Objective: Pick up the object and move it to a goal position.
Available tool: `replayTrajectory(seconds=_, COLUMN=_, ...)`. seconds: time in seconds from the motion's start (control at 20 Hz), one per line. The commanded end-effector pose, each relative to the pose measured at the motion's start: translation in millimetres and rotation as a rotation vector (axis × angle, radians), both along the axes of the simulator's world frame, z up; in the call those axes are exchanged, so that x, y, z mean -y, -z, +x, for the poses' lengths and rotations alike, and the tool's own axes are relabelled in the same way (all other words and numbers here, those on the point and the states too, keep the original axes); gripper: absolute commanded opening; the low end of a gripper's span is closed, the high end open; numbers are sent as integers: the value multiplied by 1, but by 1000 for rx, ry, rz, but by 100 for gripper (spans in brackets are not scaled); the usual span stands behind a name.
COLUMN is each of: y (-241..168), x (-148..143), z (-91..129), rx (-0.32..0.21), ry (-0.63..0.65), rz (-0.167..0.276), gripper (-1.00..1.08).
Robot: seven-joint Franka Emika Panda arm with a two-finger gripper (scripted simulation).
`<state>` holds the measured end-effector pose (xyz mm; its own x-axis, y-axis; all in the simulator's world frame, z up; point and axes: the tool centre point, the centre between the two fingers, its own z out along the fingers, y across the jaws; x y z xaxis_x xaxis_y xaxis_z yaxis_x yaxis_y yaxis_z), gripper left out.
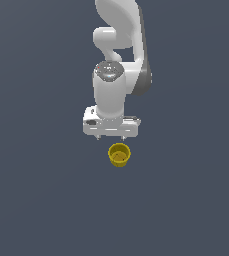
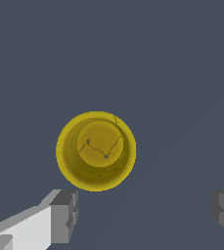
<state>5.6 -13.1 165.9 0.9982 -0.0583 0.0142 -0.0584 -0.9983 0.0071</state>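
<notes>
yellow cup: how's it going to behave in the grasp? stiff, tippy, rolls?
The yellow cup looks rigid: its rim is an even circle, so it probably won't flex under the pads. It stands upright, mouth up, and seems short for its width, so a tip is unlikely; once knocked over, the round wall would likely roll. The open gripper spans wider than the cup, though smooth curved sides may slip.

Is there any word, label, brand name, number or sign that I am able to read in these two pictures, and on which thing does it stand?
None: no readable text appears in either view.
The small yellow round cup has only a thin dark zigzag line on its inner floor, which is no letter.
The white robot arm and its open white tool carry no marking.
</notes>
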Motion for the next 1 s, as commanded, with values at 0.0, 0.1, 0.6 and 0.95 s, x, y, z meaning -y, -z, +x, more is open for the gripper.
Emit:
replayTrajectory(seconds=0.0, y=0, x=0, z=0, rx=0, ry=0, rz=0, gripper=28)
replayTrajectory(seconds=0.1, y=-1, x=-1, z=1, rx=4, ry=-2, rz=1, gripper=28)
replayTrajectory(seconds=0.6, y=-8, x=-11, z=10, rx=31, ry=-18, rz=6, gripper=28)
replayTrajectory(seconds=0.95, y=4, x=-17, z=10, rx=53, ry=-86, rz=-8, gripper=28)
